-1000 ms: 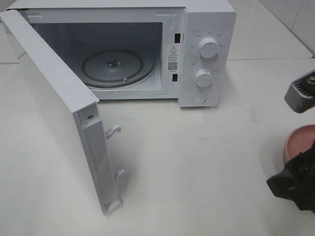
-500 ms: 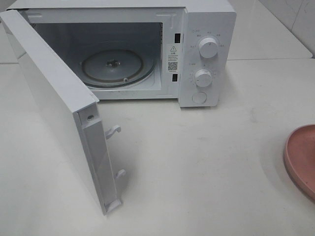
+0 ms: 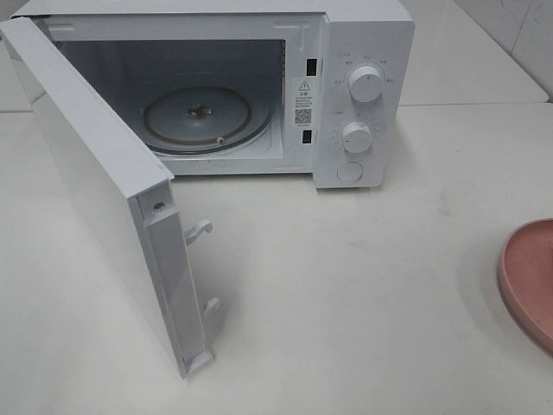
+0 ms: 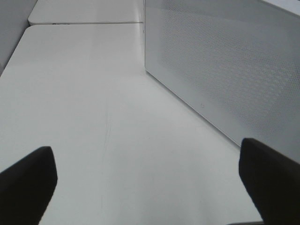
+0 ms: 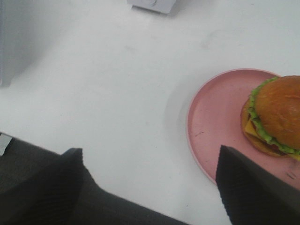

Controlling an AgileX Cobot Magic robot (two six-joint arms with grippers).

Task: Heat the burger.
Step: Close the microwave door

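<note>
Fingers (image 4: 28,180) of the left gripper (image 4: 150,187) are being shown spread wide at the lower corners of the left wrist view, released, nothing being held between them. Bare white table (image 4: 93,108) is being seen between them, and the perforated face of the microwave door (image 4: 225,70) is filling the upper right of that frame, its lower edge running diagonally just beside the right-hand finger.

Fingers (image 5: 253,187) of the right gripper (image 5: 150,183) are likewise being shown parted, released, with table surface between them. The burger (image 5: 276,117) is being seen at the right edge of the right wrist frame, sitting on the pink plate (image 5: 215,117), toward the plate's far right side and partly cut off by the frame. One finger is overlapping the plate's lower rim in the picture; contact cannot be told.

In the exterior high view neither gripper is being shown. The microwave (image 3: 363,95) is standing at upper centre, its door (image 3: 95,190) swung open toward the lower left, with the glass turntable (image 3: 199,117) exposed inside. Open table is lying between the door edge and the plate (image 3: 527,277) at the right edge.
</note>
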